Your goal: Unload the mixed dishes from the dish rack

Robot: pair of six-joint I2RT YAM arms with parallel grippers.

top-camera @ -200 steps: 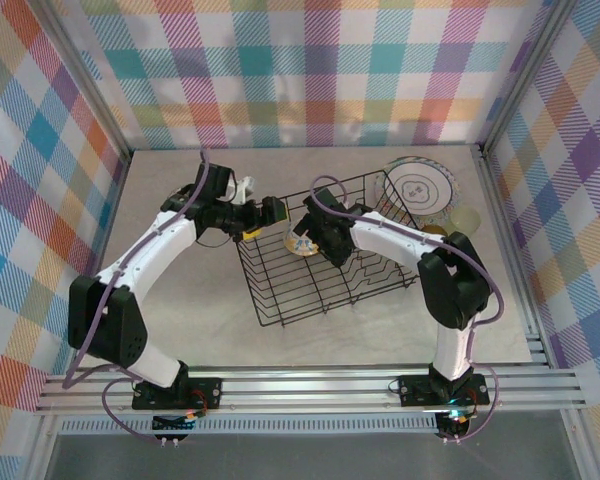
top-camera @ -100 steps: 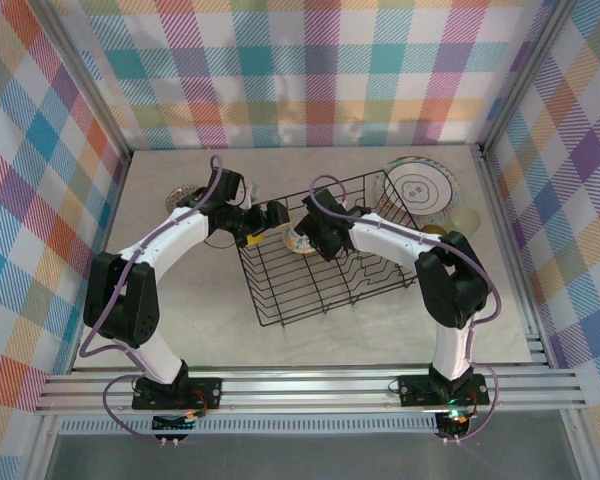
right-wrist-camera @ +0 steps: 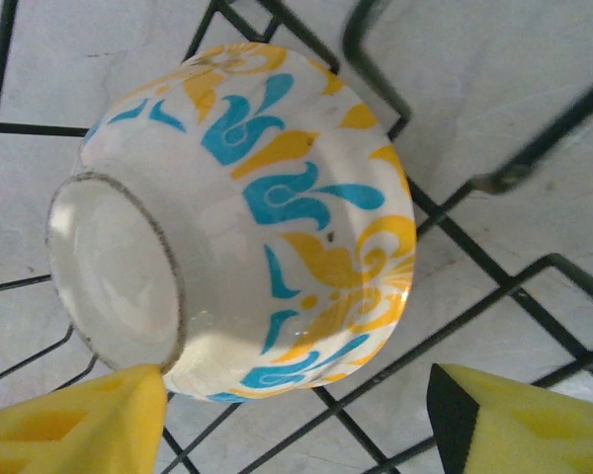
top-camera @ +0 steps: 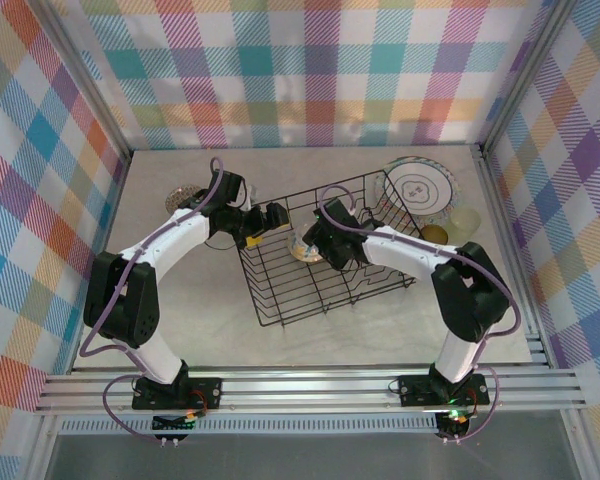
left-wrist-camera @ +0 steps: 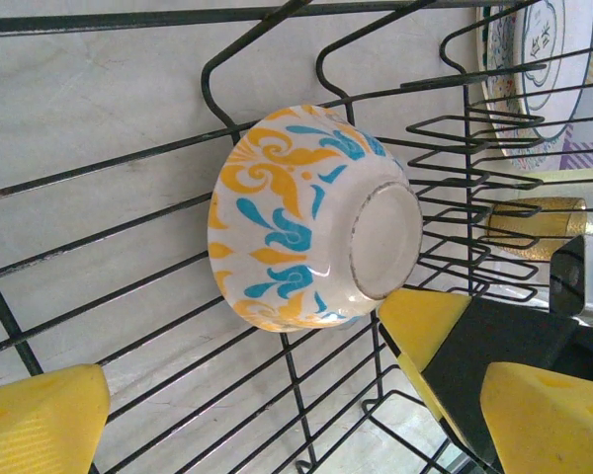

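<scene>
Black dish rack (top-camera: 325, 268) wires surround the tipped patterned bowl (left-wrist-camera: 306, 217).

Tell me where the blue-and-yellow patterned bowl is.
In the top view, the patterned bowl lies on its side in the left half of the dish rack, at the fingertips of the right gripper.

Pastel plaid cloth walls (top-camera: 310, 70) enclose a pale beige tabletop (top-camera: 180, 320), with an aluminium rail (top-camera: 310, 385) along the near edge.
</scene>
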